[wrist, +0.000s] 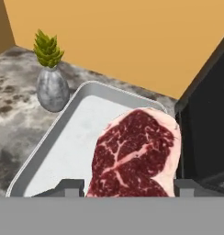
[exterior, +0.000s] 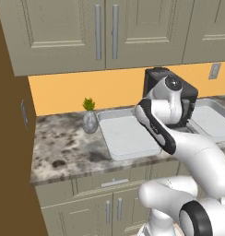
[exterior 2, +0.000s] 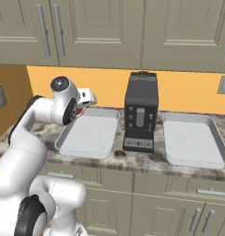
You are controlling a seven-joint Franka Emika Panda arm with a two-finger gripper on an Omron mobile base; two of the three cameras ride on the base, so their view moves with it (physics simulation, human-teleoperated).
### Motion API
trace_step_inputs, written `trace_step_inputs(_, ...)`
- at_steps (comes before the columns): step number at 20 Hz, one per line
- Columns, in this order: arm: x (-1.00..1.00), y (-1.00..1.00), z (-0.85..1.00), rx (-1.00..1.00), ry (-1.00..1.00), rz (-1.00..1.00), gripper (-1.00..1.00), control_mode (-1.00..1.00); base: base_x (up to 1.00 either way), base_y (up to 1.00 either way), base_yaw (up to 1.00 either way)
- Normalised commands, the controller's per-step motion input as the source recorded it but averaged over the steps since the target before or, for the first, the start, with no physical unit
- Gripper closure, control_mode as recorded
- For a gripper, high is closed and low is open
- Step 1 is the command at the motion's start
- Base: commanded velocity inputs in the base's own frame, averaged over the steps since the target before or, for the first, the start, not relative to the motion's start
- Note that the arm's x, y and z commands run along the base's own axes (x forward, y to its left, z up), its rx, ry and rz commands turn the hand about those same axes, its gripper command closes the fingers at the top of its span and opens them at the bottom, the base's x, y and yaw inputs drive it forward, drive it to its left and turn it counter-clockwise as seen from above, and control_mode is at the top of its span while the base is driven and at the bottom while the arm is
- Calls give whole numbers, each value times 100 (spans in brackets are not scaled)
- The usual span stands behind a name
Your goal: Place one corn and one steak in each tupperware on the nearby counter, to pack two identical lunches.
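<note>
A raw red steak [wrist: 137, 153] with a pale fat edge hangs between my fingertips, and my gripper [wrist: 128, 187] is shut on it. It hovers over the right part of the left tupperware [wrist: 63, 149], a shallow pale grey tray whose floor is bare. From the right base view my gripper [exterior 2: 85, 104] sits above that tupperware's [exterior 2: 86, 133] far-left corner. The second tupperware [exterior 2: 192, 140] lies right of the coffee machine, also bare. Both trays [exterior: 126, 138] [exterior: 211, 120] rest on the mottled stone counter [exterior: 63, 147]. Corn is out of view.
A black coffee machine [exterior 2: 141, 117] stands between the two trays, close to the steak's right side in the hand view. A small plant in a grey vase [wrist: 52, 87] sits left of the left tray. A brown wall panel [exterior: 13, 161] bounds the counter's left end.
</note>
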Motion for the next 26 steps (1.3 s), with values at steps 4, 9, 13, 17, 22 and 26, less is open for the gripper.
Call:
trace_step_inputs(4, 18, 9, -49, 1, 9, 0, 100, -100, 0, 0, 0)
trace_step_inputs(9, 21, 9, -23, 19, 17, -1, 100, -100, 0, 0, 0)
trace_step_inputs(13, 0, 33, -26, 12, 3, -1, 100, -100, 0, 0, 0)
trace_step_inputs(17, 0, 38, -32, 8, 0, 0, 100, -100, 0, 0, 0)
trace_step_inputs(22, 1, 11, -37, 10, 2, -2, 100, -100, 0, 0, 0)
trace_step_inputs(26, 4, 10, -38, 3, 6, -3, 100, -100, 0, 0, 0)
